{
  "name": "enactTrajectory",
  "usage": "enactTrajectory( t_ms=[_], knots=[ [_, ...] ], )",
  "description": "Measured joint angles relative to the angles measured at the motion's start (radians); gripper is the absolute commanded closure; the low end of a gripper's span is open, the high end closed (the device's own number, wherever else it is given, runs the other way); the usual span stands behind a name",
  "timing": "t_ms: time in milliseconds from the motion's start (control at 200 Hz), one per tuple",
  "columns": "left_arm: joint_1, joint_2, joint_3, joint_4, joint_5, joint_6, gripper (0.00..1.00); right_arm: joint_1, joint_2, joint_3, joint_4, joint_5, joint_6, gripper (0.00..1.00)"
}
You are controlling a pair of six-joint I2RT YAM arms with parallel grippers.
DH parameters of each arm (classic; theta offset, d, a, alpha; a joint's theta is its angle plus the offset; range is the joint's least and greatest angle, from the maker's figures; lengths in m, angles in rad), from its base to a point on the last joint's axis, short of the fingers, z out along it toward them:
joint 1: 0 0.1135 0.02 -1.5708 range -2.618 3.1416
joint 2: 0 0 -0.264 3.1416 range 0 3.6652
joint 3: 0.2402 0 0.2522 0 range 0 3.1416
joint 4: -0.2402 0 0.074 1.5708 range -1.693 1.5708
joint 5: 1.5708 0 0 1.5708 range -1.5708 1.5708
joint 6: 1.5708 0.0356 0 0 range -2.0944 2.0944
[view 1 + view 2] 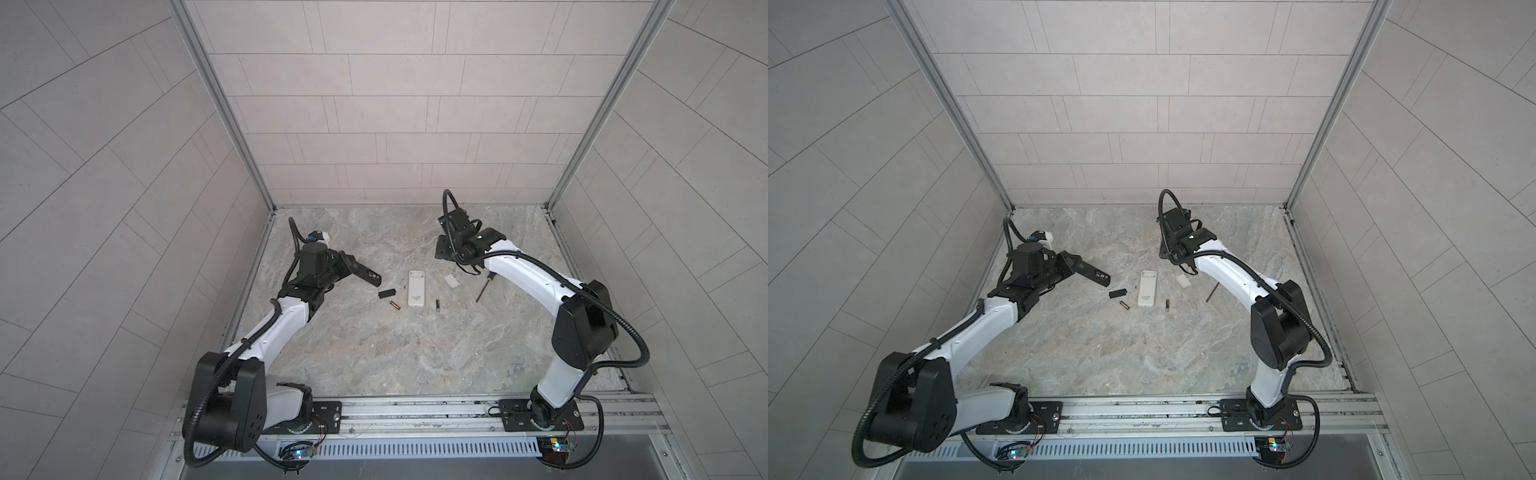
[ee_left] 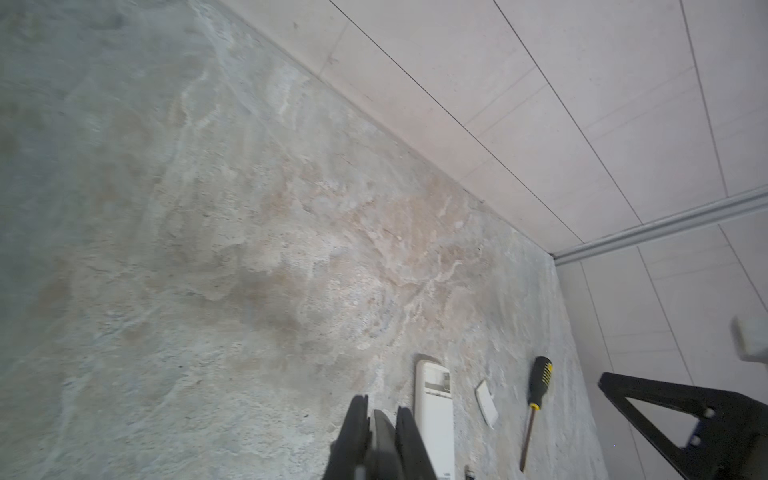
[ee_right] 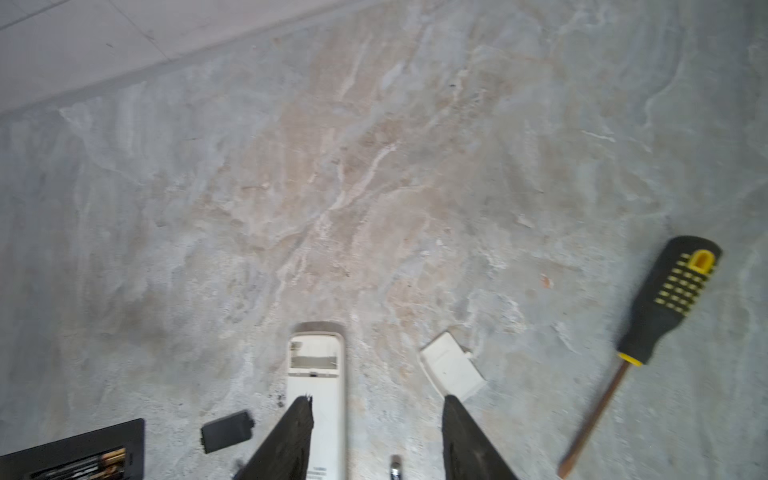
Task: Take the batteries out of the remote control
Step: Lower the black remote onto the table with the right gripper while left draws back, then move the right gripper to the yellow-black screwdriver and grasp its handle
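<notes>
Black slim batteries [image 1: 395, 306]; copper end on one; two flank white remote [image 1: 417, 288]

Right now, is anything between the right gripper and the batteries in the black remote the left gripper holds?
Nothing visible blocks them. The compartment of the black remote is uncovered and the batteries show; the black cover lies on the table, apart. The white remote lies flat on the table below the open right gripper.

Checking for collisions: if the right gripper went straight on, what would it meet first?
Probably bare table between the white remote and the white cover; one finger might clip the remote. Depth is unclear.
</notes>
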Motion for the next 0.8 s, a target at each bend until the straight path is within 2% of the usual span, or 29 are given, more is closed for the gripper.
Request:
enactTrajectory(
  t_ms=[145, 315, 801],
  knots=[
    [-0.098, 0.011, 0.002, 0.004, 0.015, -0.031, 1.0, -0.035, -0.07, -0.079, -0.03, -0.002, -0.057, 0.46],
    [-0.215, 0.016, -0.011, 0.013, -0.026, -0.098, 1.0, -0.048, -0.138, -0.138, -0.042, -0.032, -0.129, 0.46],
    [-0.454, -0.01, -0.192, 0.085, -0.333, -0.332, 1.0, -0.049, -0.23, -0.283, -0.034, -0.159, -0.228, 0.46]
  ],
)
